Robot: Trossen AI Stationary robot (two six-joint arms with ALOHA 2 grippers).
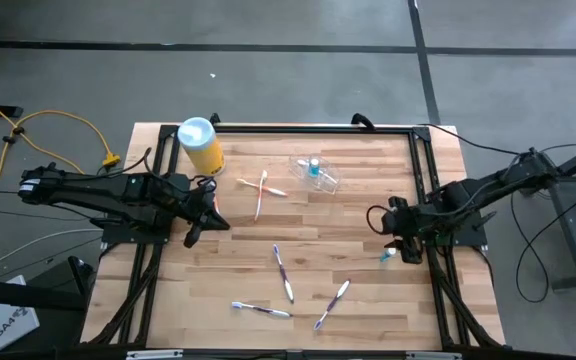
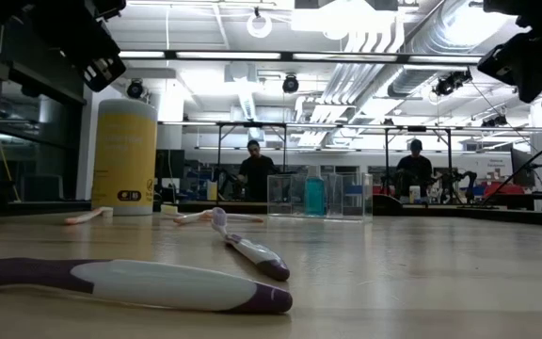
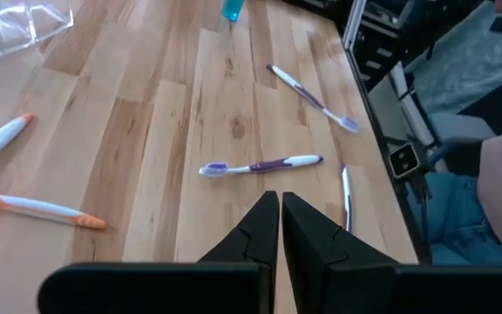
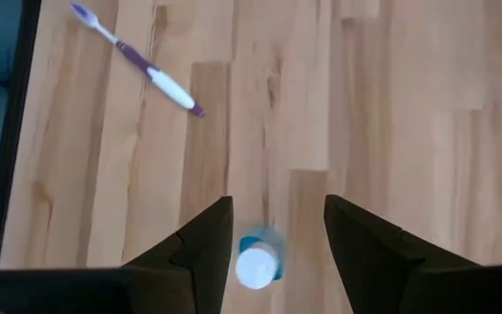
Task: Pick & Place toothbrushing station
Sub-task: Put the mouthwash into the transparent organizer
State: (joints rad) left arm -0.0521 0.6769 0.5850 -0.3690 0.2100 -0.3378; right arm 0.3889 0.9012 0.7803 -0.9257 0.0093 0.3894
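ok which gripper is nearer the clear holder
Right, though not by much. The right gripper hangs near the table's right edge, over a small blue bottle, jaws open. The left gripper sits beside the yellow canister, farther from the clear holder.

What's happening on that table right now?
Left gripper shut, empty, beside yellow canister. Right gripper open over small blue bottle at table's right edge. Clear holder untouched mid-table. Toothbrushes scattered, none blocking.
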